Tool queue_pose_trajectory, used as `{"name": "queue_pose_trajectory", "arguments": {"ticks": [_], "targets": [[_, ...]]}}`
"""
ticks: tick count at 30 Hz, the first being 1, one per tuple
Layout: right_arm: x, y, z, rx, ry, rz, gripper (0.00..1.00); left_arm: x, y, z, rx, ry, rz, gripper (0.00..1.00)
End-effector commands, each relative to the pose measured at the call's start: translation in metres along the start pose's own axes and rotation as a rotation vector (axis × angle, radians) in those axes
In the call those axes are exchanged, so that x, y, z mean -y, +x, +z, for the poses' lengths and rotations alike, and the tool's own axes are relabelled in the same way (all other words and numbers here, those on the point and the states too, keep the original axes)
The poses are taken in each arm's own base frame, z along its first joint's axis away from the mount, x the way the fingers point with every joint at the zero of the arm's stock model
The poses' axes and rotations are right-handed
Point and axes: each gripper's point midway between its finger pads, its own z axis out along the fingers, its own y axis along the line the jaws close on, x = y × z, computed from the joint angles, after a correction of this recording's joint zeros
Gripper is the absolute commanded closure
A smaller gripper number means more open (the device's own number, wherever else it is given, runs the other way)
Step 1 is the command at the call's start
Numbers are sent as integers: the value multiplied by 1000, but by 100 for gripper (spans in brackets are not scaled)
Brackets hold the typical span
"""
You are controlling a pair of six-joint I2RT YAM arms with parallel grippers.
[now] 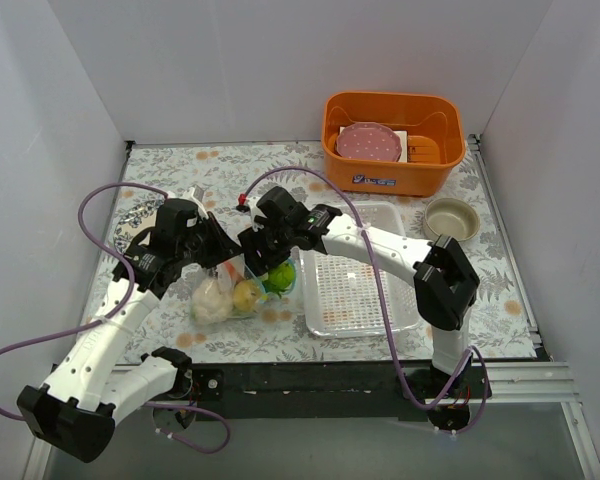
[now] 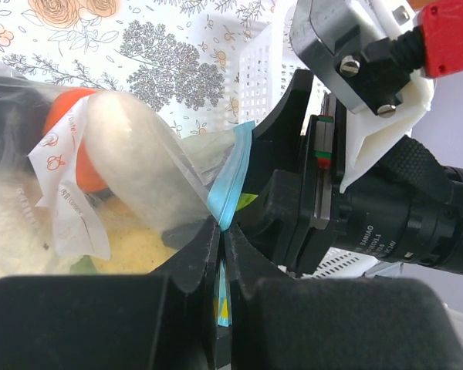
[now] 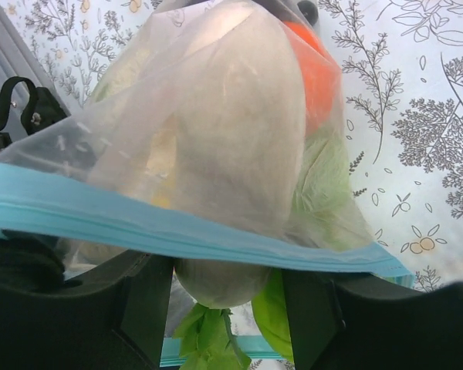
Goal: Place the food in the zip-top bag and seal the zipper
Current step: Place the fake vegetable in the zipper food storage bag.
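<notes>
Zip-top bag [image 1: 230, 295] lies near the tabletop's [image 1: 230, 170] near edge, left of centre, just beside the clear tray [image 1: 360, 290]. The food is partly inside it: a white radish [image 3: 231, 139], an orange [image 3: 316, 69], a lemon [image 1: 247, 295] and a leafy green vegetable [image 1: 280, 278]. Loading looks unfinished, so I judge packing to be the step in hand.

The zipper [image 3: 177, 231] is not yet closed, and the radish end bulges in the gaping mouth. The left claw [image 2: 220, 231] is clenched on one end of the strip. The right claw [image 3: 228, 293] straddles the mouth, jaws apart; whether it presses anything I cannot tell.

Next, the food probably needs nudging deeper, then the strip pinched shut along its length.
</notes>
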Motion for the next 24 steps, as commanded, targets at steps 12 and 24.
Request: {"name": "queue_pose_trajectory", "arguments": {"ticks": [12,24], "targets": [[-34,-63,-41,333,-37,-118,25,75,-12,-58,14,241,1,100],[-22,-55,-67,338,41,-90,20,55,-22,-59,85,131,-17,100]]}}
